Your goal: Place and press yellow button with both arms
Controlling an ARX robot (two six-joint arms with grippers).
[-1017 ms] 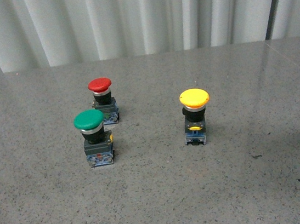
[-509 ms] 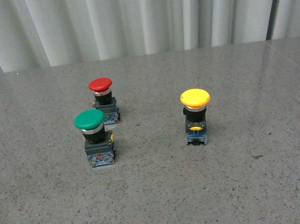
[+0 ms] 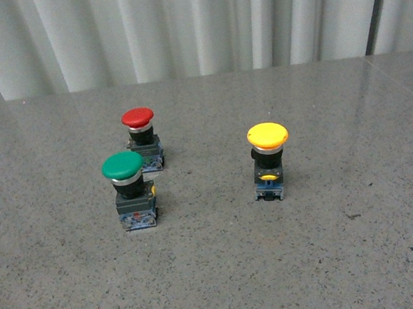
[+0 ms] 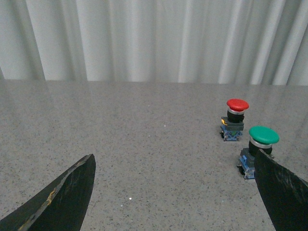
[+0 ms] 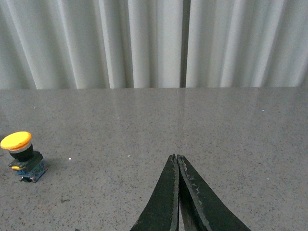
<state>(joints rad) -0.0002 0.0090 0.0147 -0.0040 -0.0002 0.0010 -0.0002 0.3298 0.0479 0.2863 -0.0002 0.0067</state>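
The yellow button stands upright on the grey table, right of centre, with its yellow mushroom cap on top. It also shows in the right wrist view, well off to one side of my right gripper, which is shut and empty above the table. My left gripper is open and empty, with nothing between its fingers. Neither arm shows in the front view.
A green-capped button and a red-capped button stand together left of centre; both show in the left wrist view, green and red. The grey speckled table ends at a white pleated curtain.
A dark arm part at the top right corner of the front view a second ago has left the frame. The buttons have not moved.
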